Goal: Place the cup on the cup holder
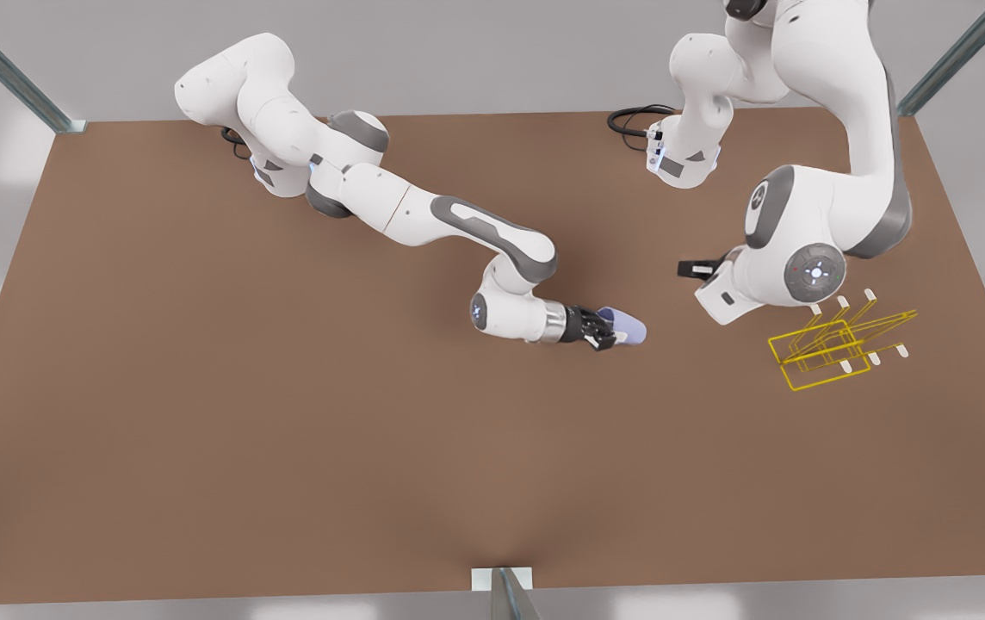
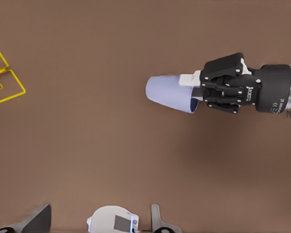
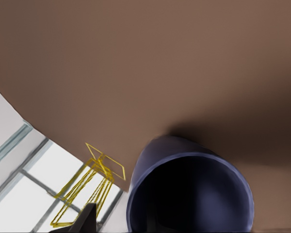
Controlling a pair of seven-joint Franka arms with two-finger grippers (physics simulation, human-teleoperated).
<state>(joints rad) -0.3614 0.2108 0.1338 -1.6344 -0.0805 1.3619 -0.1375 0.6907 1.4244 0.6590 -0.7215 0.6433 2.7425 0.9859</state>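
Note:
The lavender cup [image 1: 628, 327] lies on its side near the table's middle, its narrow base pointing toward the front view's right. My right gripper [image 1: 610, 332], on the arm reaching in from the front view's left, is shut on the cup's rim. The left wrist view shows that cup [image 2: 169, 93] and the right gripper [image 2: 195, 90] from farther off. In the right wrist view the cup's dark mouth [image 3: 189, 191] sits close. The yellow wire cup holder [image 1: 828, 349] stands at the front view's right, apart from the cup. My left gripper [image 1: 697, 270] hangs open between them, holding nothing.
The brown table [image 1: 286, 430] has grey metal frame posts at its corners and one post [image 1: 505, 594] at the near edge. The left arm's bulky elbow [image 1: 811, 258] hangs just beside the cup holder [image 2: 5, 82]. A black cable [image 1: 630, 116] lies at the far edge.

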